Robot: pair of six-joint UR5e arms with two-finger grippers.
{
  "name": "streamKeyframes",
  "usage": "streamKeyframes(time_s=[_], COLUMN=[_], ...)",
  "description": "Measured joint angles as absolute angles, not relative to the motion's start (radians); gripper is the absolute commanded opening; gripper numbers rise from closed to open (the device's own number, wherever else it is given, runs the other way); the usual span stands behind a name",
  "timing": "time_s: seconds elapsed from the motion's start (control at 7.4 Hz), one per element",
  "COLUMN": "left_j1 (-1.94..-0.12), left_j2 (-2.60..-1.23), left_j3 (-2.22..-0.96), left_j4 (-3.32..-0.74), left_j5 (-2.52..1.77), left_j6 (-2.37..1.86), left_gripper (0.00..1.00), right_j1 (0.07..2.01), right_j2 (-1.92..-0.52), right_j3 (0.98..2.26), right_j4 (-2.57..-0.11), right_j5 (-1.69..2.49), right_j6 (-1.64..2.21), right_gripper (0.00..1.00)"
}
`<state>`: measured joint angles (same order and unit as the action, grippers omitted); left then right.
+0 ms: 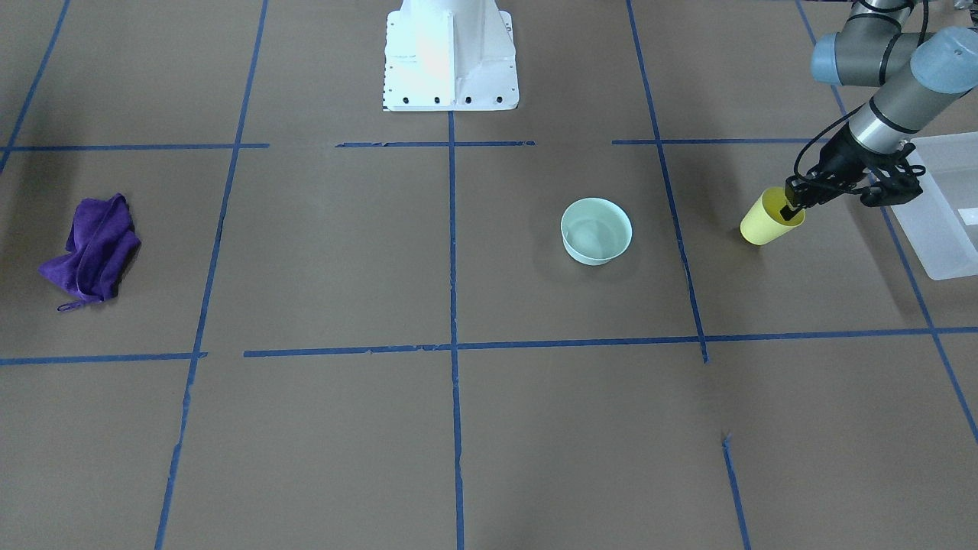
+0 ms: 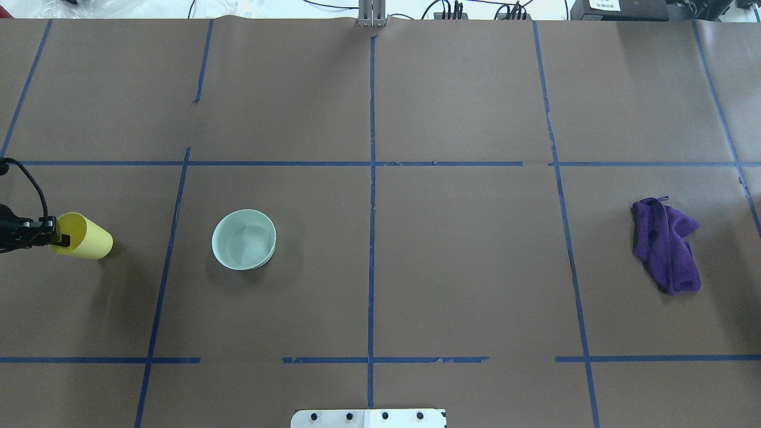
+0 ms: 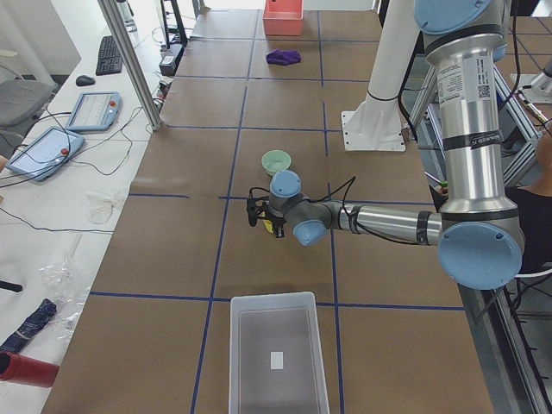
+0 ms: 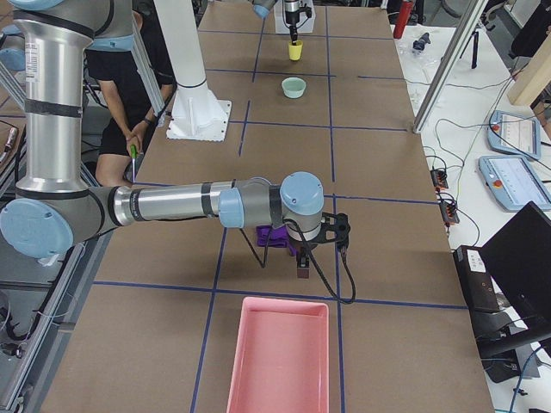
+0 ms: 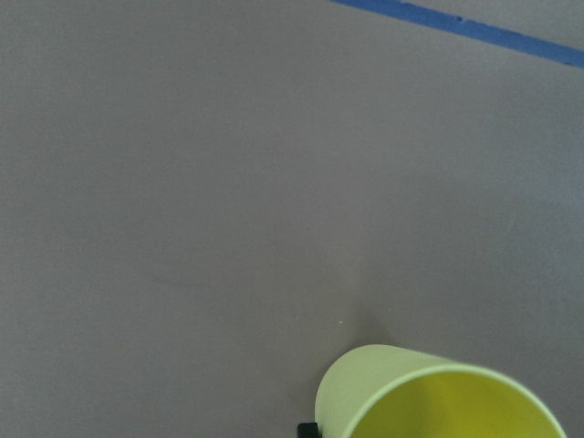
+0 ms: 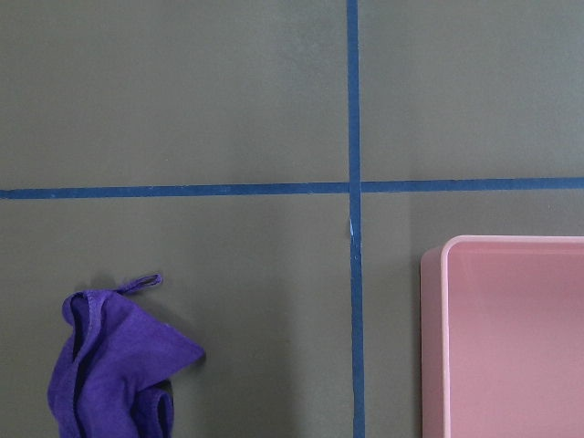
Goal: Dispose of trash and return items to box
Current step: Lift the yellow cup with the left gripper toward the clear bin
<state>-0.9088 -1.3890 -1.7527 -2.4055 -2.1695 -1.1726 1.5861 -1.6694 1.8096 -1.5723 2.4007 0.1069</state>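
While the left gripper point(image 1: 791, 206) is pinching the yellow cup point(image 1: 764, 223) by its rim, one finger inside, that light, thin-walled cup is still standing upright near the box point(image 1: 940, 244), probably flexing and slipping easily.

- Surface point(image 2: 464, 267): brown paper cover, split into rectangular cells by blue tape point(image 2: 371, 238) lines.
- White base plate point(image 1: 451, 76) sits at the robot-side edge, on the centre line.
- Mint-green bowl point(image 2: 244, 239): upright, on the robot's left half, clear of the tape.
- Purple cloth point(image 2: 666, 244): crumpled, on the right half.
- Frosted white bin point(image 3: 272, 297) at the left end.
- Pink tray point(image 4: 275, 361) at the right end, near the cloth.
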Motion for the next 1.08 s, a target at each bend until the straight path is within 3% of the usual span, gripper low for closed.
streamKeyframes(time_s=[0.68,1.08], left_j1=[-1.017,-1.217], left_j2=[-1.368,-1.39], left_j3=[-1.8,-1.829], left_j4=[-2.379,-2.125], left_j5=[-2.289,-2.289], left_j6=[-1.047,-0.671], left_gripper=[0.0,0.0], right_j1=[1.487,1.359], right_j2=[-1.641,-1.609], right_j3=[1.909,1.911], right_j4=[-1.571,-1.554], right_j5=[2.4,2.381], right_j6=[0.13,0.314], right_gripper=[1.0,1.0])
